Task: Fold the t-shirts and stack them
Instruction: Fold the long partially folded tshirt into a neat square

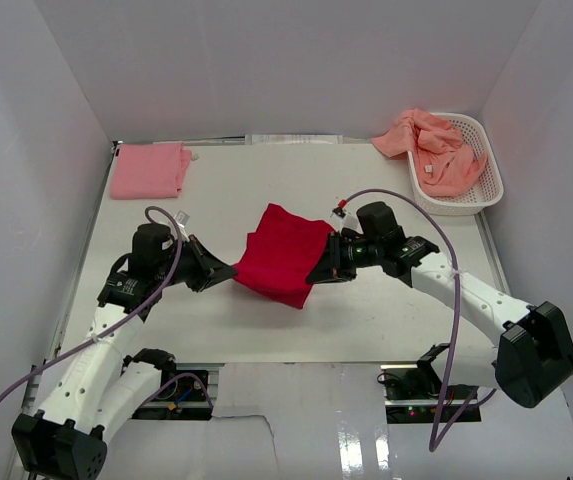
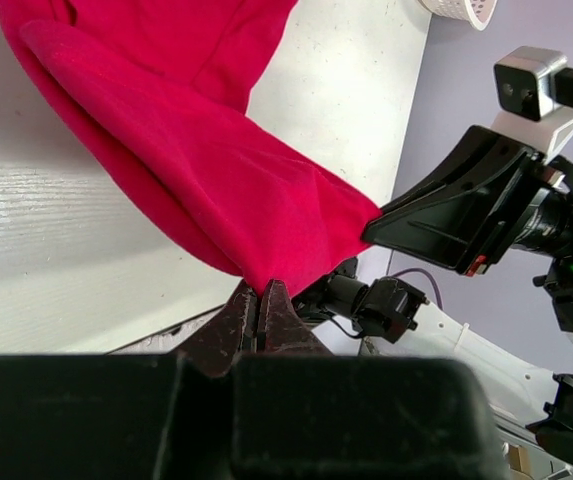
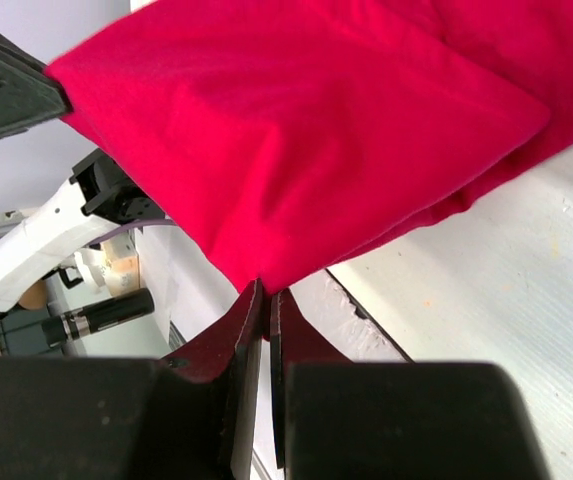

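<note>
The red shirt (image 1: 284, 255) is hanging between both arms over the middle of the bench (image 1: 386, 310), its far part resting on it. The left fingers (image 2: 284, 325) and right fingers (image 3: 296, 345) are each clamping a near corner. It's looking soft, light and floppy, and the corners are offering the surest hold.

Folded t-shirt (image 1: 149, 170) far left on table (image 1: 396, 310); basket (image 1: 456, 207) far right, heaped t-shirts (image 1: 436, 150) in it; third t-shirt (image 1: 284, 252) at centre

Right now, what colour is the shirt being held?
Bright red t-shirt, clearest in the top external view.
</note>
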Tool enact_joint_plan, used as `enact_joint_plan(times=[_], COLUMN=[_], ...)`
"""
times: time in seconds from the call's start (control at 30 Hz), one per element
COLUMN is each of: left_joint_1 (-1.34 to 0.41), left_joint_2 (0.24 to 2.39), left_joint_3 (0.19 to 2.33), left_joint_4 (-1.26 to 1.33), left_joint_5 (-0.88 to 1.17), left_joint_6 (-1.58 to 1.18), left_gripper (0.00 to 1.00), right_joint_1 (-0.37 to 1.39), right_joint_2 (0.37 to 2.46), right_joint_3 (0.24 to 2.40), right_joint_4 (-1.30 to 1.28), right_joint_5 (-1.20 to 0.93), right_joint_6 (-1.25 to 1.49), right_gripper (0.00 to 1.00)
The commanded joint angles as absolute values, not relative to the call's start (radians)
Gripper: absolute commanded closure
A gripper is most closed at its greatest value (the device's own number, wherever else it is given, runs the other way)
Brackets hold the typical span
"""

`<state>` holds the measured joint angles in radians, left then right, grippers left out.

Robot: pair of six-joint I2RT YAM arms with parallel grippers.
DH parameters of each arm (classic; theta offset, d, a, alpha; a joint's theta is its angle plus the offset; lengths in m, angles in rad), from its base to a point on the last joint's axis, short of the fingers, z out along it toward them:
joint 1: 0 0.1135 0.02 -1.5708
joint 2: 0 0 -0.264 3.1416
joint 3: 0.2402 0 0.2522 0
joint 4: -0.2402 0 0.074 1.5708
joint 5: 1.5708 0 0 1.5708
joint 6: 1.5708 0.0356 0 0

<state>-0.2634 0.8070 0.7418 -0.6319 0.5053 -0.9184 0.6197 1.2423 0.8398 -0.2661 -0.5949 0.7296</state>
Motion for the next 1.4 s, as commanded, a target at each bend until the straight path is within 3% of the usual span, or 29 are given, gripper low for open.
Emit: enact_joint_plan(times=[0.0,1.37], left_joint_1=[-0.256,-0.272], left_joint_2=[0.781,0.604], left_joint_3=[0.744,0.696], left_joint_4=[-0.656,-0.762], left_joint_5=[0.508,0.589], left_joint_6=[-0.928,-1.022], left_gripper=[1.00,1.00], right_joint_1=[0.604,0.506], right_joint_2=[1.250,1.497], right_joint_3=[0.903,1.177], right_joint_4=[-0.253,-0.305], right_joint_5=[-0.620,-0.723], right_joint_6=[0.707,0.597], right_gripper=[0.92,0.92])
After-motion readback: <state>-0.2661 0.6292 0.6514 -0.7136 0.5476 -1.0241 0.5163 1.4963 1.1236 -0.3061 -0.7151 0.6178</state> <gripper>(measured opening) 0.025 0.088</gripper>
